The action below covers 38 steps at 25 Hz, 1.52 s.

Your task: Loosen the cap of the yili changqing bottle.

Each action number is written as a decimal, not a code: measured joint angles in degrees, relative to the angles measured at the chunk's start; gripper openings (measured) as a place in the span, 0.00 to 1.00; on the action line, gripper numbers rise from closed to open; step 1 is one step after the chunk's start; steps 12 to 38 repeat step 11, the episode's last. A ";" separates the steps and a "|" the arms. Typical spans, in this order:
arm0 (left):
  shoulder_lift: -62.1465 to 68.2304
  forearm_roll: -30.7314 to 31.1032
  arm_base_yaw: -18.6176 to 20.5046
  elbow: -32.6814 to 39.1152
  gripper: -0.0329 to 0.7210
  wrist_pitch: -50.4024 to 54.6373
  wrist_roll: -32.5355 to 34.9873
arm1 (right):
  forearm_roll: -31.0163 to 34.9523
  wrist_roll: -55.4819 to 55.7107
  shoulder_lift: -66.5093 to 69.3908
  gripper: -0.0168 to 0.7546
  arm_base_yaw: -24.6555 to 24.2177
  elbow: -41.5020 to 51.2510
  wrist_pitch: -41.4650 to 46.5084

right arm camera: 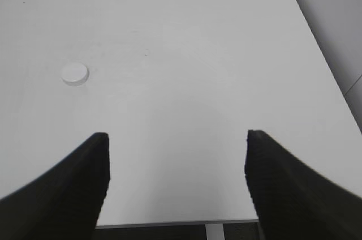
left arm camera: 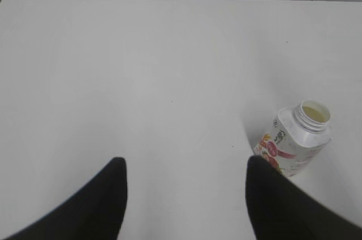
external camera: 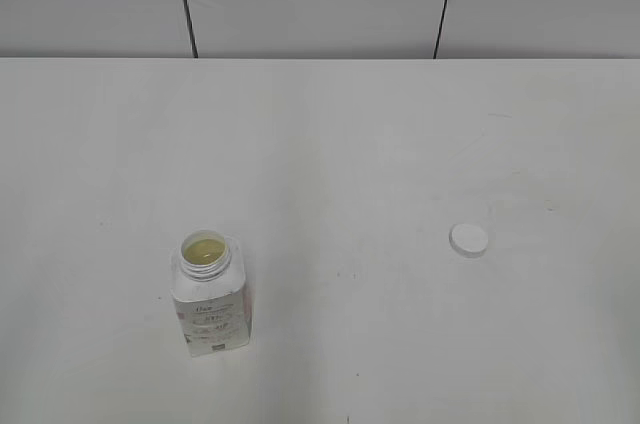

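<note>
**Cap found off the bottle; both grippers idle**

The yili changqing bottle [external camera: 209,294] stands upright on the white table [external camera: 330,134], its wide neck uncovered and yellowish drink visible inside. The cap [external camera: 469,239] lies flat on the table well apart from the bottle, off to the bottle's right in the exterior view. In my judgement the task is finished and indeed exceeded: the cap is not merely loosened but fully removed, and nothing appears left to do.

Condition of the bottle: small, squarish, white plastic with rounded shoulders; pale label with pink and green print, legible only as blurred marks. No spill shows around its base. The cap is a plain white disc; its rim detail is too small to judge.

The left gripper [left arm camera: 186,195] is spread wide and holds nothing, the bottle lying beyond its right finger. The right gripper [right arm camera: 176,183] is likewise spread and unloaded, far from the bottle, with the cap ahead to its left.
</note>
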 joint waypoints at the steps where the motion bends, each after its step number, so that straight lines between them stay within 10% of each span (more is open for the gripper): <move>1: 0.00 0.05 0.00 0.00 0.60 0.00 -0.05 | 0.05 0.00 0.00 0.78 0.00 0.00 0.00; 38: 0.00 0.06 0.00 0.00 0.60 0.00 -0.30 | 0.05 0.00 0.00 0.78 0.00 0.00 0.00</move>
